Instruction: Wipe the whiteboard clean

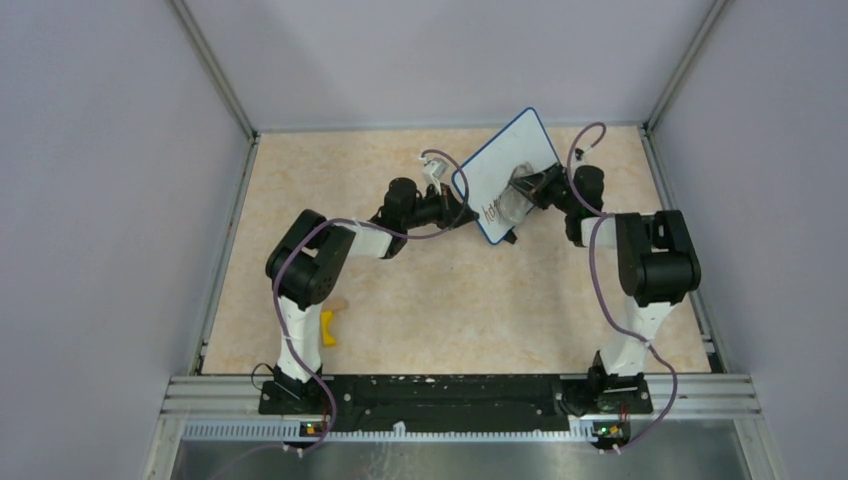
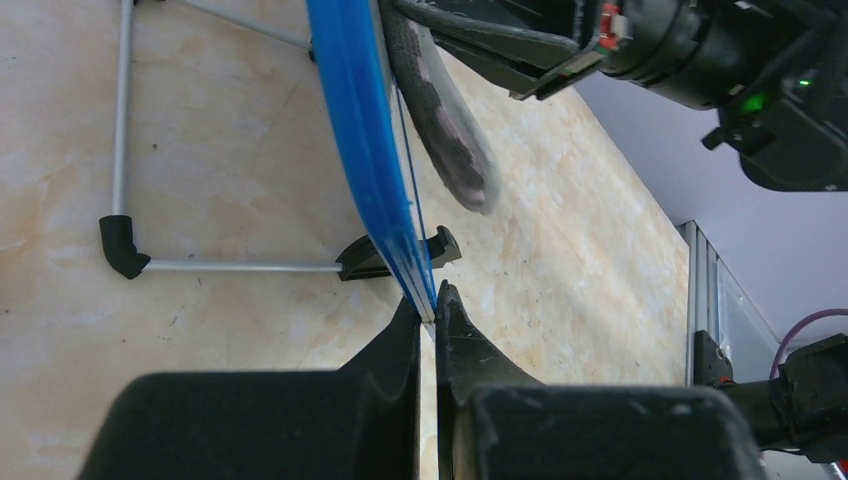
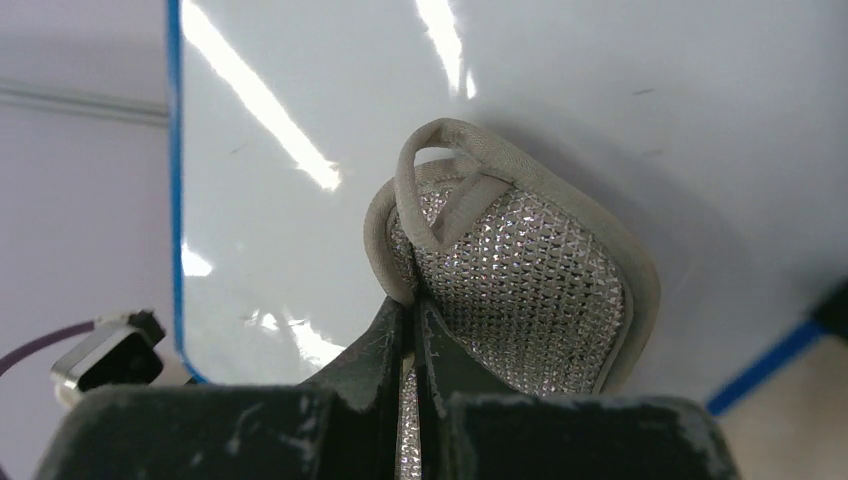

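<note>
Whiteboard (image 1: 505, 175) stands tilted at upper centre-right of top view, top corner near back wall, table (image 1: 450, 310) wide below it. Both arms reach in, elbows out. Left gripper (image 2: 430, 308) pinches the blue edge; right gripper (image 3: 412, 318) clenches grey pad (image 3: 520, 290) at the white face. Dark scribble (image 1: 490, 210) near lower edge.

We get even, diffuse light from overhead in the top view: the tabletop (image 1: 450, 300) is bright and the arms throw only faint, soft shadows. In the right wrist view there is hard glare, with white streaks across the whiteboard (image 3: 620, 100) toward 11 and 12 o'clock. The pad (image 3: 520, 290) casts a soft grey shadow toward 2 o'clock. At 6 o'clock the right end effector (image 3: 412, 310) looms dark and soft. In the left wrist view the left end effector (image 2: 428, 310) is near-black with little detail, and the tabletop beyond is sharp.
</note>
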`<state>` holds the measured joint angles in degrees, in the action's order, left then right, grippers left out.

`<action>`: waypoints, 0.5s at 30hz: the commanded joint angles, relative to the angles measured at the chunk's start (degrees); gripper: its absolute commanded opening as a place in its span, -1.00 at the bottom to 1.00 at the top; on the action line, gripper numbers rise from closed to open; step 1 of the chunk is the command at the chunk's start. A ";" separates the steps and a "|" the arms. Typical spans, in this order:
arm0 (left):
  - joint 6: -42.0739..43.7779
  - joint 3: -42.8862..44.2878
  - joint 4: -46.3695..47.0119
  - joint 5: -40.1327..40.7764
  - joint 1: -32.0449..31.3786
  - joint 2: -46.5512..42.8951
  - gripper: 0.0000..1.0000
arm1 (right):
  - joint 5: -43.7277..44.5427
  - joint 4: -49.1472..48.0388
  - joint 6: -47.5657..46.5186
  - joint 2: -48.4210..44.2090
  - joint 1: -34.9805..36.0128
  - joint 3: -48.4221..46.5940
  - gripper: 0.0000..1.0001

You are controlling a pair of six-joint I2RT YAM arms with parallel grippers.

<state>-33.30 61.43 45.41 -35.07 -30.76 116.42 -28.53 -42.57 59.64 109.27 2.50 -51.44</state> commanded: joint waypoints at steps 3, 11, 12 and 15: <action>1.65 -0.26 -5.72 -1.25 -0.61 2.16 -1.00 | -2.67 -3.93 2.22 -2.44 4.17 -1.44 -1.00; 1.96 -1.26 -5.68 -1.22 -0.61 1.19 -1.00 | -3.42 -12.82 3.71 7.14 -2.16 7.19 -1.00; 2.00 -1.30 -5.69 -1.20 -0.56 1.18 -1.00 | -3.64 -13.11 3.50 8.19 -4.48 7.86 -1.00; 1.77 -1.46 -5.50 -1.33 -0.61 1.39 -1.00 | -4.11 -12.54 2.35 9.19 -6.07 8.45 -1.00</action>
<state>-33.54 61.43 45.12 -34.96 -30.72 116.42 -34.37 -56.97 64.16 114.67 -0.73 -45.28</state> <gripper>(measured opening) 0.025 0.007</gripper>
